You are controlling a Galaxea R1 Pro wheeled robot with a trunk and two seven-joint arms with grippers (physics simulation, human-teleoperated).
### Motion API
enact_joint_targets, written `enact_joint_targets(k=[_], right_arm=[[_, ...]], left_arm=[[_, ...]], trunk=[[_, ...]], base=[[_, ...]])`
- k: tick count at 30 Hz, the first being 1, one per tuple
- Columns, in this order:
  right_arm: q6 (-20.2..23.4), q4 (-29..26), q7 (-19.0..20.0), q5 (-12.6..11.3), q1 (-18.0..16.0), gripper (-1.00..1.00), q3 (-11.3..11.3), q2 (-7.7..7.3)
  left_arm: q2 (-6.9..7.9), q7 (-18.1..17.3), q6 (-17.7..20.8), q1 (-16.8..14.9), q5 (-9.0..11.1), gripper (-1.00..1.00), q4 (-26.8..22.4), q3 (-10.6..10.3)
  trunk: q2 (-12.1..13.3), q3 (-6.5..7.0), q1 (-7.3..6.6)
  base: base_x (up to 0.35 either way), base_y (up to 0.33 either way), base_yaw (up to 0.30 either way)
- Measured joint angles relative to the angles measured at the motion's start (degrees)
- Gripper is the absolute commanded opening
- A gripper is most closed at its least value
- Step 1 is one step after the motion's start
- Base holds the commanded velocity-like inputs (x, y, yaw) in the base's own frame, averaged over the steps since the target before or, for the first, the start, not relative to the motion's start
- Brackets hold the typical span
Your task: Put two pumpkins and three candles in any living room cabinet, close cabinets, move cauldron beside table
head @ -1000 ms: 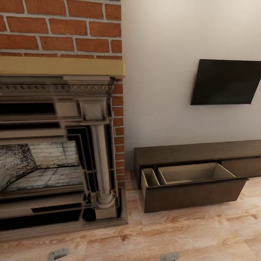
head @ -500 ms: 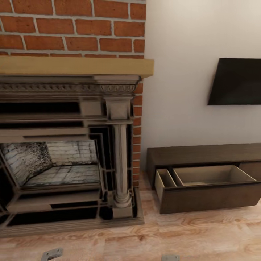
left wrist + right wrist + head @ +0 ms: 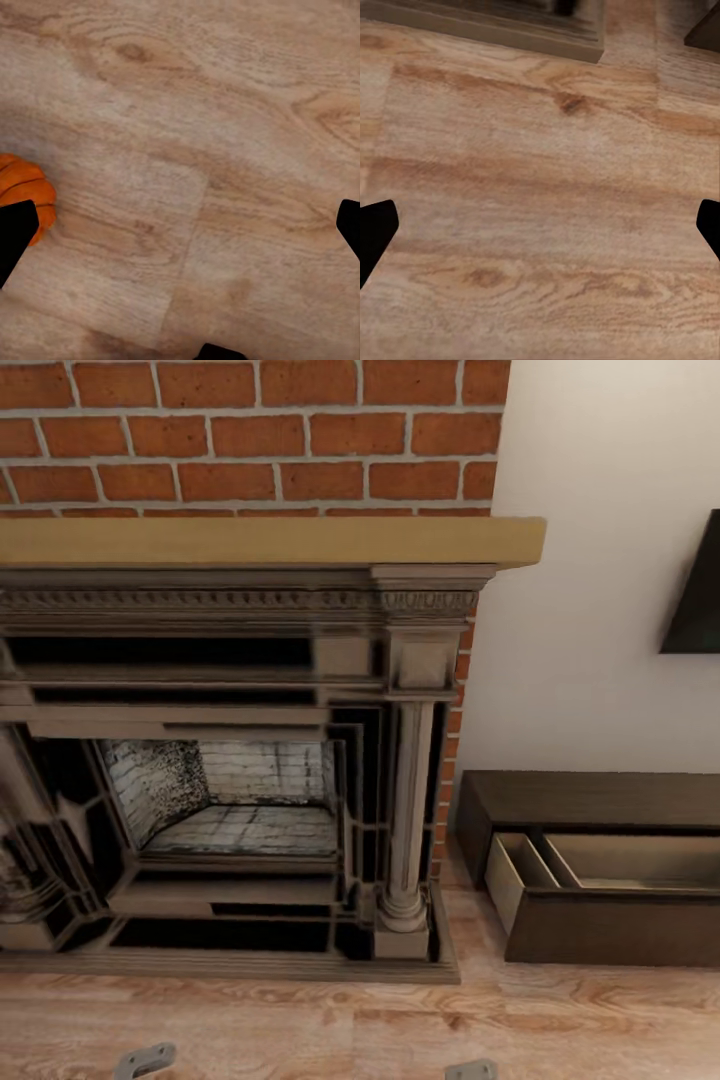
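View has panned left so the fireplace (image 3: 230, 760) sits centre and the open-drawered cabinet (image 3: 600, 880), right of it, nears frame edge; both grippers spread wide, empty; a pumpkin (image 3: 22, 199) lies on floor beside the left gripper (image 3: 180, 232), risk of nudging it away.

pumpkin (image 3: 22, 191) — edge-cropped, cabinet (image 3: 600, 880) — cut off

orange pumpkin (image 3: 22, 193), red-brick fireplace (image 3: 250, 440), dk-brown cabinet (image 3: 600, 930).

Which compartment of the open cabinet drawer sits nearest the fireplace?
The narrow compartment at the drawer's fireplace end; the wide one lies beyond the divider.
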Motion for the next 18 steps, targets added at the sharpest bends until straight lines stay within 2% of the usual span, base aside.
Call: enact_joint_targets(k=[18], right_arm=[[-0.02, -0.06, 0.00, 0.00, 0.00, 1.00, -0.88, 0.00]], left_arm=[[-0.19, 0.00, 0.02, 0.00, -0.20, 1.00, 0.00, -0.12]], trunk=[[0.00, -0.01, 0.00]], base=[[0.000, 0.326, 0.003]])
